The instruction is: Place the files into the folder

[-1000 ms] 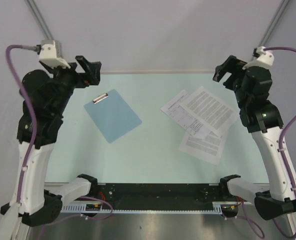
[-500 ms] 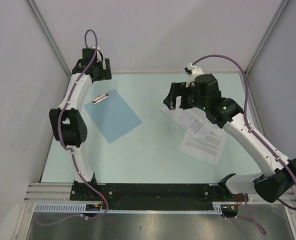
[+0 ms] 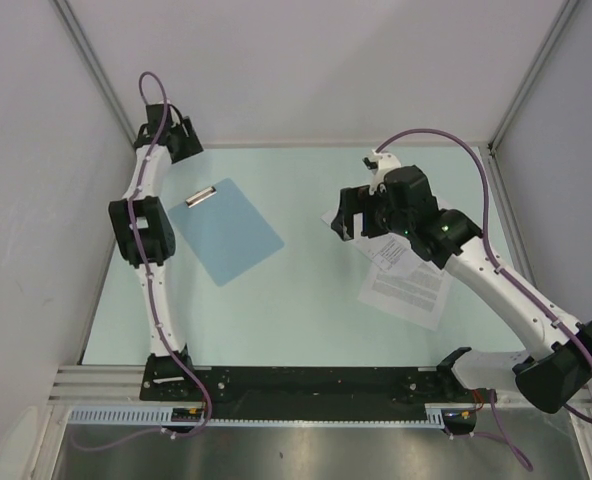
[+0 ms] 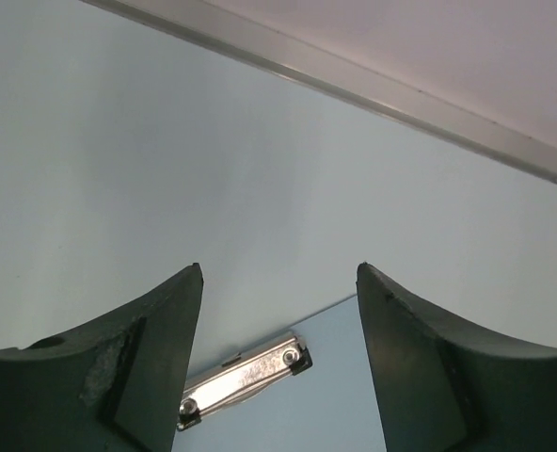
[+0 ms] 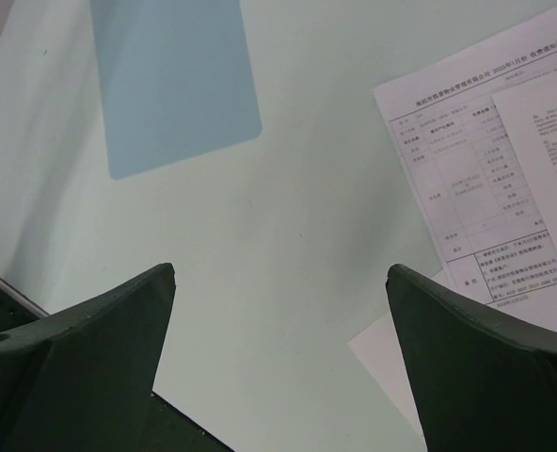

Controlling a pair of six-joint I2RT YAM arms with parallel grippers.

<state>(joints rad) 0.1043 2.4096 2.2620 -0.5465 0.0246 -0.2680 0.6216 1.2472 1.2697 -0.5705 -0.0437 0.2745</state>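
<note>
The folder is a flat light-blue clipboard lying at the table's left middle, with its silver clip at the far end. The files are overlapping white printed sheets at the right middle, partly hidden under my right arm. My left gripper is open and empty above the far-left corner, just beyond the clip; the left wrist view shows the clip and the folder's corner between its fingers. My right gripper is open and empty above the files' left edge. The right wrist view shows the folder and the files.
The pale green table is bounded by white walls with a metal strip along the far edge. The arm bases sit on a black rail at the near edge.
Both arms have unfolded from raised poses. The left arm has stretched to the far-left corner beyond the clip. The right gripper has swung left and down over the files' left edge.
</note>
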